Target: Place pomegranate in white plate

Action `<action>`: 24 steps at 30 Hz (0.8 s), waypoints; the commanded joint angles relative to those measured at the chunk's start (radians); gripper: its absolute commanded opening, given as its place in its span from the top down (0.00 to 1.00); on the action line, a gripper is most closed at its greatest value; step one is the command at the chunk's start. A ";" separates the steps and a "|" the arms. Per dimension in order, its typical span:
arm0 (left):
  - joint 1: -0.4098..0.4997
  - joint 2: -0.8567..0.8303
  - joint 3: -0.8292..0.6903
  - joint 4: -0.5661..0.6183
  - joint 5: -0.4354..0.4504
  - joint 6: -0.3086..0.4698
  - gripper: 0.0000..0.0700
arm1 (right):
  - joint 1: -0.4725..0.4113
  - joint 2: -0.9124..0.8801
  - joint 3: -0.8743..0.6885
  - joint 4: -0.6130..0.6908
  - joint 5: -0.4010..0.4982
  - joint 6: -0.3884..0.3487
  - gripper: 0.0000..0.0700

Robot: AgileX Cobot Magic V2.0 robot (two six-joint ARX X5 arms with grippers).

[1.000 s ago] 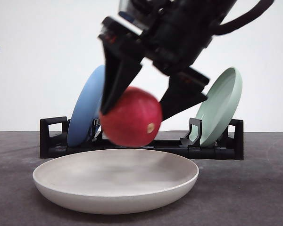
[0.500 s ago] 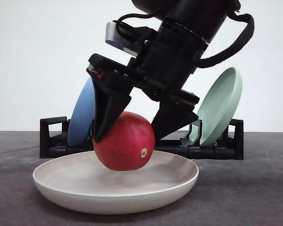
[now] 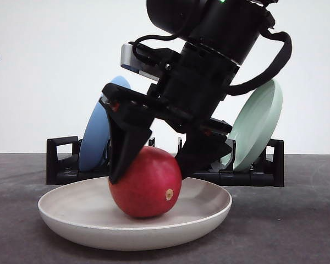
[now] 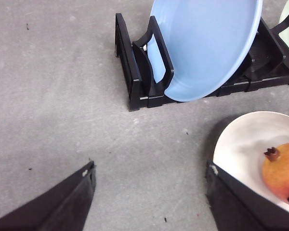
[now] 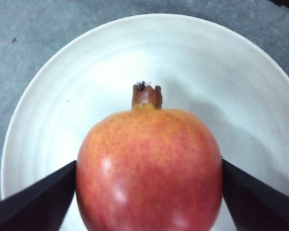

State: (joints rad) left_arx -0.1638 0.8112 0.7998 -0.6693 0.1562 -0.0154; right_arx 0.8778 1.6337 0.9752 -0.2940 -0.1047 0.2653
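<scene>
The red pomegranate (image 3: 146, 184) sits low inside the white plate (image 3: 60, 212) at the front middle of the table, and its underside seems to touch the plate's floor. My right gripper (image 3: 148, 171) comes down from above and is shut on the pomegranate, one black finger on each side. In the right wrist view the pomegranate (image 5: 149, 168) lies between the fingers over the white plate (image 5: 62, 96), its stem nub pointing away. My left gripper (image 4: 150, 166) hangs open over bare grey table, left of the white plate (image 4: 241, 139) and the pomegranate (image 4: 282, 171).
Behind the white plate stands a black dish rack (image 3: 60, 165). It holds a blue plate (image 3: 96, 137) on its left and a pale green plate (image 3: 258, 126) on its right, both on edge. The blue plate (image 4: 207, 43) also faces the left wrist camera.
The right gripper has come down with the pomegranate, from above the plate's rim to the plate's floor. Its grip has stayed shut.
</scene>
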 commanded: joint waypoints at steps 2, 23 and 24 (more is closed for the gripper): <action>-0.001 0.006 0.010 0.009 0.002 0.000 0.40 | 0.013 0.009 0.021 0.012 0.001 -0.011 0.03; -0.001 0.006 0.010 0.009 0.002 0.000 0.40 | -0.140 -0.324 -0.191 0.196 -0.042 -0.117 0.04; -0.001 0.006 0.010 0.009 0.002 0.000 0.40 | -0.156 -0.345 -0.207 0.196 -0.050 -0.117 0.04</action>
State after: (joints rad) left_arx -0.1638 0.8112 0.7998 -0.6693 0.1562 -0.0154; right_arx 0.7219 1.2930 0.7722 -0.1116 -0.1487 0.1596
